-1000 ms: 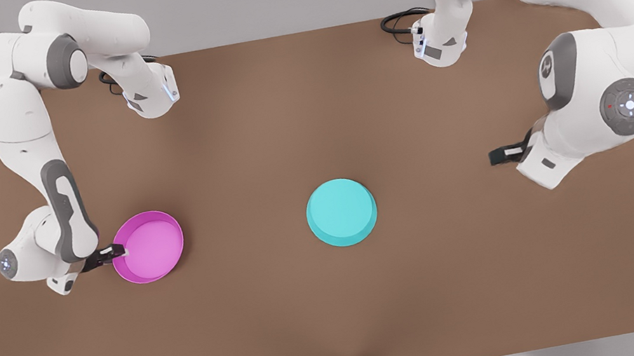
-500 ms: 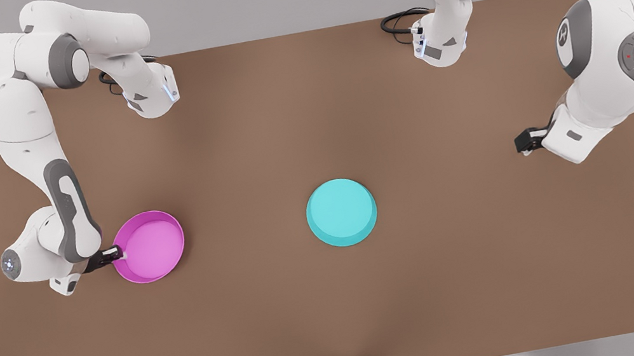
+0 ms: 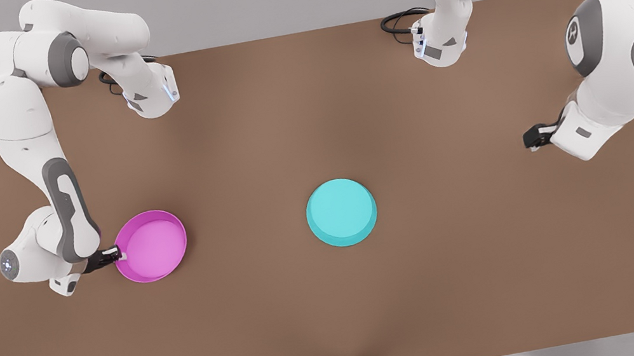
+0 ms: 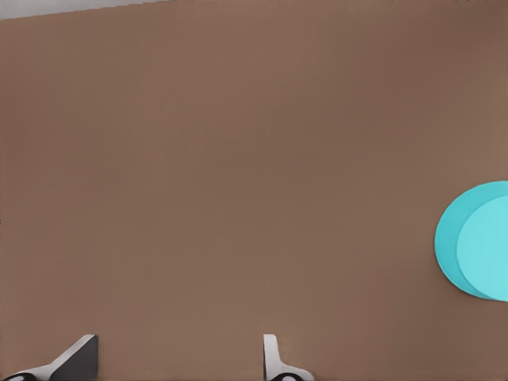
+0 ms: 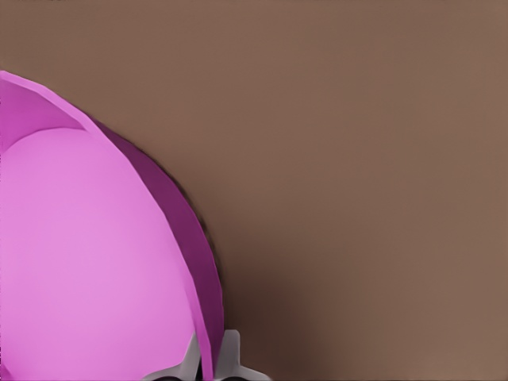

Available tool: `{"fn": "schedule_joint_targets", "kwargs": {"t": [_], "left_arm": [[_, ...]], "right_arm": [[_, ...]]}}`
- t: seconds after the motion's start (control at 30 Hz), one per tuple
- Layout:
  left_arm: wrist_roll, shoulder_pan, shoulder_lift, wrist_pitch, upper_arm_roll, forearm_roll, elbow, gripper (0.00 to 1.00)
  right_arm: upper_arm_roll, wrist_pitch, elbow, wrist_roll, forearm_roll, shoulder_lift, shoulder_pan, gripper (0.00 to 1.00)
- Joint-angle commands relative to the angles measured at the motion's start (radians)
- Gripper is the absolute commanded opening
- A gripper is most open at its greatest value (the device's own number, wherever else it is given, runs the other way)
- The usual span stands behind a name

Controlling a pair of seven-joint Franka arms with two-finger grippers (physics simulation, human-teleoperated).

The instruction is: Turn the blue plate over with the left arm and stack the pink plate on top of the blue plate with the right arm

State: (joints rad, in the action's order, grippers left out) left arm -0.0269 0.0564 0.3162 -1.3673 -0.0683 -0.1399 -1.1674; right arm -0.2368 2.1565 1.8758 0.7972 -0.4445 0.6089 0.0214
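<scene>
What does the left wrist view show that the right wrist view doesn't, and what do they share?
Left wrist view: part of the blue plate, lying upside down on the table, off to the side of the left end effector, whose fingers are spread apart over bare tabletop.

Right wrist view: the pink plate, right way up, its rim pinched between the fingers of the right end effector.

Both: the brown table surface.
</scene>
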Motion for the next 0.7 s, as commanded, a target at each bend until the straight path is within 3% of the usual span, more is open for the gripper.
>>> {"fn": "schedule_joint_targets", "kwargs": {"t": [0.0, 0.1, 0.2, 0.47, 0.67], "left_arm": [[0.018, 0.002, 0.000, -0.001, 0.001, 0.005, -0.002, 1.00], [0.093, 0.002, -0.012, -0.030, 0.009, -0.009, -0.011, 1.00], [0.094, 0.002, -0.078, -0.113, 0.012, -0.007, -0.121, 1.00], [0.094, 0.002, -0.068, -0.088, 0.028, -0.006, -0.107, 1.00], [0.094, 0.002, -0.068, -0.081, 0.028, -0.007, -0.107, 1.00]], "right_arm": [[0.001, 0.002, 0.000, -0.004, 0.007, -0.001, 0.000, 0.21], [0.010, -0.009, -0.001, -0.006, -0.009, -0.014, 0.000, 0.21], [0.020, -0.032, -0.015, -0.006, -0.028, -0.015, 0.000, 0.21], [0.025, -0.063, -0.015, 0.053, -0.108, -0.026, -0.004, 0.21], [0.027, -0.061, -0.015, 0.040, -0.154, -0.040, -0.103, 0.21]]}}
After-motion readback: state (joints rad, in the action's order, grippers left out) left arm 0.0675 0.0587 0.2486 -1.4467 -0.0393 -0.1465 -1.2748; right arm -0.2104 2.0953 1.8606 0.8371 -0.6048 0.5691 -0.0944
